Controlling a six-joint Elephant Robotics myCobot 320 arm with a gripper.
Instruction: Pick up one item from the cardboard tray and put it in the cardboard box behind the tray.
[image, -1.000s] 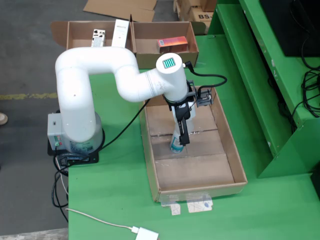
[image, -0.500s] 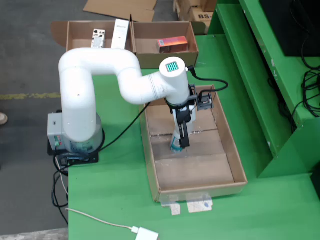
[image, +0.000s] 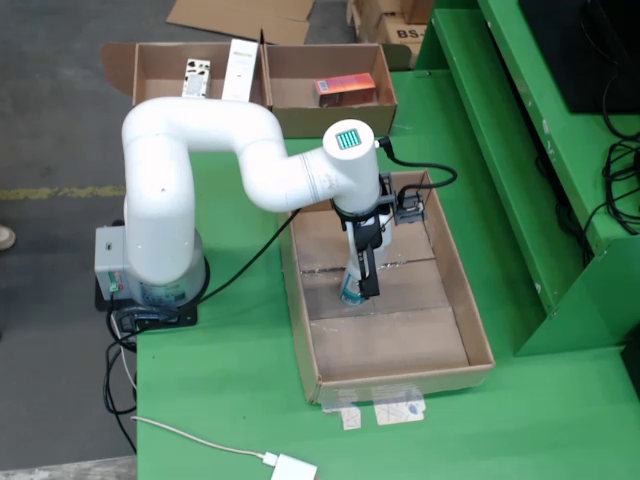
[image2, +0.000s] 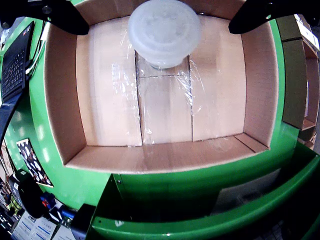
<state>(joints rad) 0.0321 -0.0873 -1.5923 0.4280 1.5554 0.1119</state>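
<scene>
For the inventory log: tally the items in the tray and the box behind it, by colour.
Clear/translucent container in tray: 1
Orange carton in back box: 1
White packages in back box: 2
Total: 4

light: bright, even | shadows: soft | wrist view: fisheye-warped edges

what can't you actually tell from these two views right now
- Grip on the clear round-lidded plastic container: in the fixed view the black gripper covers it; in the wrist view both fingers are cut off by the top edge.
- Print on the orange carton in the rear cardboard box: too small in the fixed view.
- Cardboard tray floor beneath the white arm: hidden.
</scene>
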